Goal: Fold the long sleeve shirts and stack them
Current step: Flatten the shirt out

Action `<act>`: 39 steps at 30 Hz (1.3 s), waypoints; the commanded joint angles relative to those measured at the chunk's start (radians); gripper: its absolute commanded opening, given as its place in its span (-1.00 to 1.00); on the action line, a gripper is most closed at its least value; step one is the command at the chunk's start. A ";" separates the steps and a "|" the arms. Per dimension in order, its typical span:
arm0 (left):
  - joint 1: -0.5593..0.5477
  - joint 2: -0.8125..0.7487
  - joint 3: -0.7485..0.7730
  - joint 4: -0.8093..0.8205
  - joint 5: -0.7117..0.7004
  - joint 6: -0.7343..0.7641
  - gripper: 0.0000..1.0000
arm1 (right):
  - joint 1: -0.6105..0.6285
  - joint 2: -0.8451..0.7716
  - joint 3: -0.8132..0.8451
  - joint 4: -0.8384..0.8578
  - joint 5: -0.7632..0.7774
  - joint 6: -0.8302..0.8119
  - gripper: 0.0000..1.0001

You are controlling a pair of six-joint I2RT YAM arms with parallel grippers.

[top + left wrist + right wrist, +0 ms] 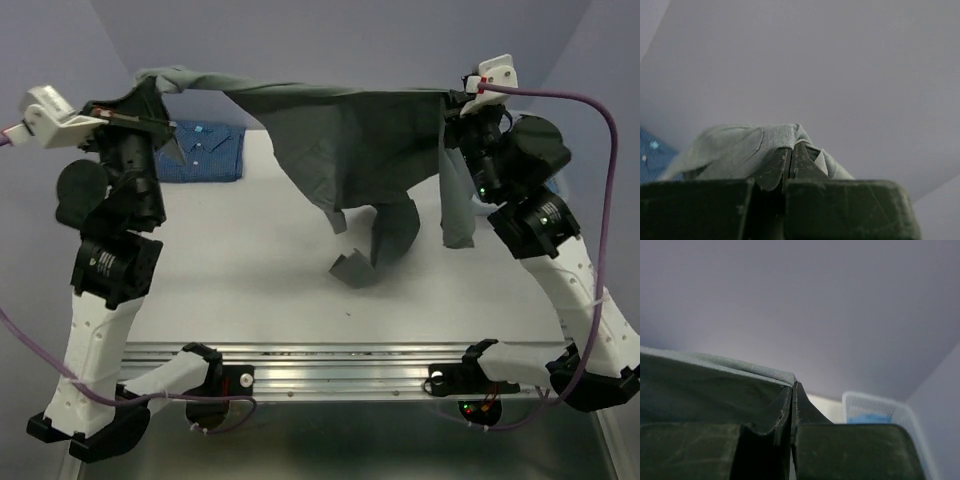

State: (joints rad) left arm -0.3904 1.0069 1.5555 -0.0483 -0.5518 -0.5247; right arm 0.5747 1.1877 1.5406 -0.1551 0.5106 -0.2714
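The left gripper (791,149) and the right gripper (792,389) are each clamping the plain grey collared cloth shirt (350,140), which is hanging stretched between them, its sleeves drooping below.

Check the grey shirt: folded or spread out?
Spread out. The grey shirt hangs stretched in the air between the left gripper and right gripper, both shut on its edge; a sleeve trails onto the table.

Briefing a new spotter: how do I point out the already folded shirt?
Go to the table's far left corner, behind the left arm. The dark blue shirt lies folded flat there; pale dots set it apart from the plain grey shirt stretched in the air between the left gripper and the right gripper.
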 commanded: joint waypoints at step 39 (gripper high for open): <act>0.338 0.880 0.476 -0.116 0.369 0.178 0.97 | -0.368 0.606 0.114 -0.281 -0.893 -0.379 1.00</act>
State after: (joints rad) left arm -0.0685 1.9453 1.9045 -0.1204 -0.2890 -0.3016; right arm 0.2012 1.7824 1.5162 -0.4347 -0.3531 -0.7410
